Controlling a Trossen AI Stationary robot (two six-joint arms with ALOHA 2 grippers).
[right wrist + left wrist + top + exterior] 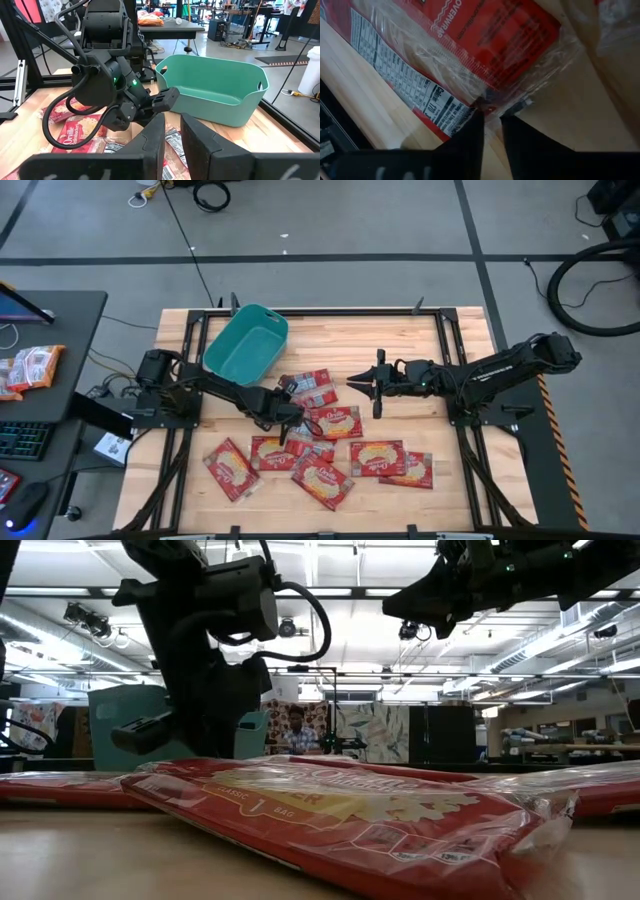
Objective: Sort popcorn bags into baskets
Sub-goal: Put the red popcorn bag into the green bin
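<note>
Wide shot from above first: the wooden table (460, 480) fills the centre of the frame, the teal basket (246, 343) sits empty in its upper left, and the popcorn bags (320, 455) lie scattered low and centre, none of them in the basket. Here is the relation that matters: the left gripper (288, 423) is down at the upper-left edge of that cluster, and the basket lies up and to the left of it, back along the left arm's own line, so a lift and a short pull-back is my read of the coming move. The left arm is plainly the nearer one; the right gripper (378, 384) hovers to the right of centre, above bare wood, fingers close together on nothing. The bag under the left gripper (312, 389) has its long axis running roughly left to right. The left wrist view gives what the overhead cannot: the two dark fingers (470, 137) pinching in on the crinkled clear seam (492, 102) at that bag's edge, a narrow gap left, the grip not clearly closed. The right wrist view shows the basket's bare floor.
</note>
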